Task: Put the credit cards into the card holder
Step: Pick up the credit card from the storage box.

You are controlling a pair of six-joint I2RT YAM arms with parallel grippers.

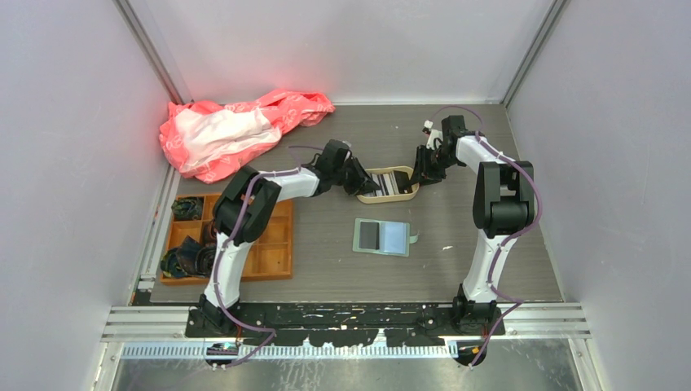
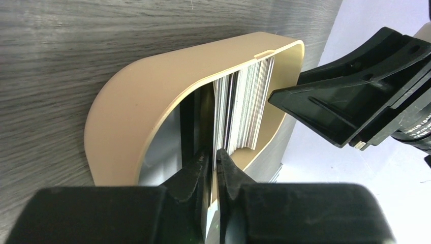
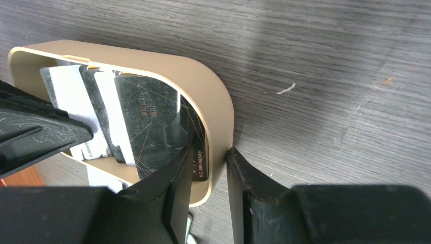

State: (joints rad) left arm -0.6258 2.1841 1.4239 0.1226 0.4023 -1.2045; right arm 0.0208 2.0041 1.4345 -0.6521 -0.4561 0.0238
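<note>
The credit cards (image 2: 244, 101) stand on edge in a beige round-cornered tray (image 2: 132, 101), black ones (image 3: 152, 117) and white ones (image 3: 71, 91) mixed. My left gripper (image 2: 213, 155) reaches into the tray's left end (image 1: 368, 186). Its jaws are pinched on the edge of one pale card. My right gripper (image 3: 209, 152) straddles the tray's right-end wall (image 3: 203, 76): one finger is inside against a black card and the other outside, not yet clamped on the wall. The card holder (image 1: 381, 236) lies open flat on the table in front of the tray, sage-green with one dark and one pale pocket.
An orange compartment tray (image 1: 261, 244) holding dark items sits at the left, beside the left arm. A pink and white cloth (image 1: 236, 130) lies at the back left. Grey walls enclose the table on three sides.
</note>
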